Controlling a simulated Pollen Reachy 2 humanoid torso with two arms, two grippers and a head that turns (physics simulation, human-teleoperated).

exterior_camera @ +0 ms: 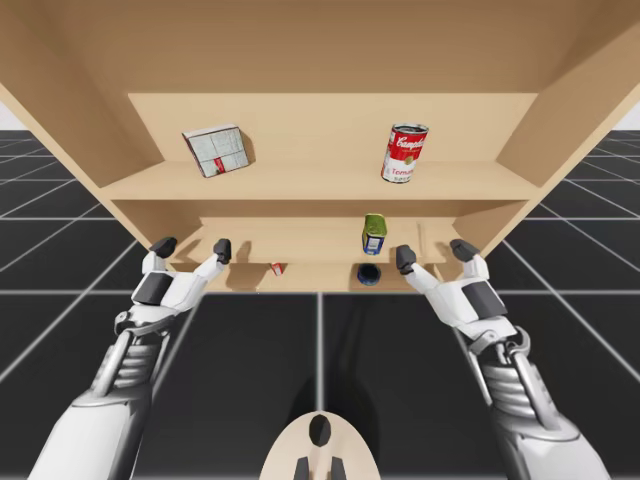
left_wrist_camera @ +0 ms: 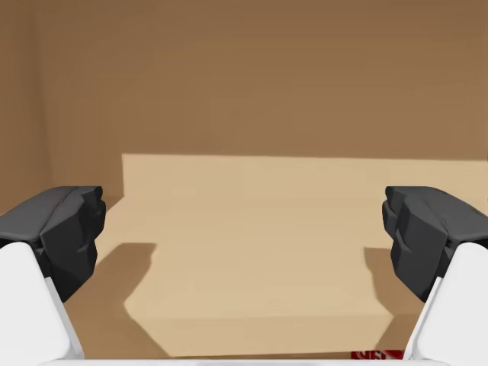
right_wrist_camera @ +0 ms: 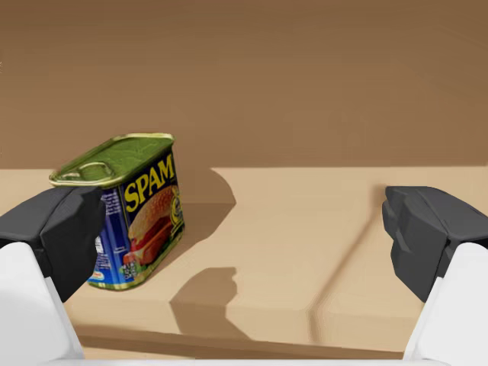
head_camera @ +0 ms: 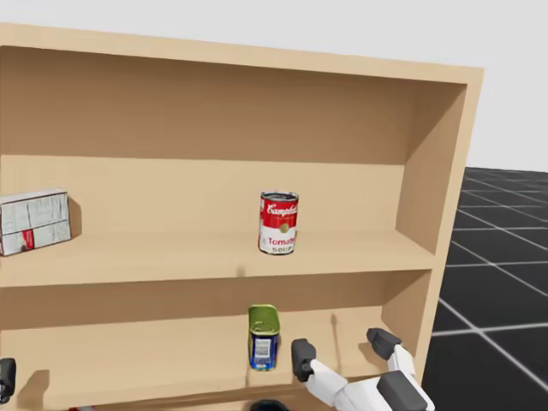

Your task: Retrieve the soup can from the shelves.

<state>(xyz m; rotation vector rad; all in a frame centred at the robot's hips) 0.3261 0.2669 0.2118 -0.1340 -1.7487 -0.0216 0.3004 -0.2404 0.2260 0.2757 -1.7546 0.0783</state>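
Observation:
The soup can (exterior_camera: 404, 152), red and white, stands upright on the upper shelf board (exterior_camera: 300, 181), right of the middle. In the head view the soup can (head_camera: 278, 223) is above my right gripper (head_camera: 342, 351). My right gripper (exterior_camera: 434, 254) is open at the front of the lower shelf, well below the can. In the right wrist view my right gripper (right_wrist_camera: 244, 236) holds nothing between its fingers. My left gripper (exterior_camera: 192, 248) is open at the lower shelf's left part. In its own view my left gripper (left_wrist_camera: 244, 236) faces bare board.
A blue rectangular tin (exterior_camera: 374, 235) with a green-gold lid stands on the lower shelf, just ahead of one right finger (right_wrist_camera: 57, 236). A white box (exterior_camera: 216, 150) leans at the upper shelf's left. A small red item (exterior_camera: 277, 268) and a dark round item (exterior_camera: 368, 273) lie lower down.

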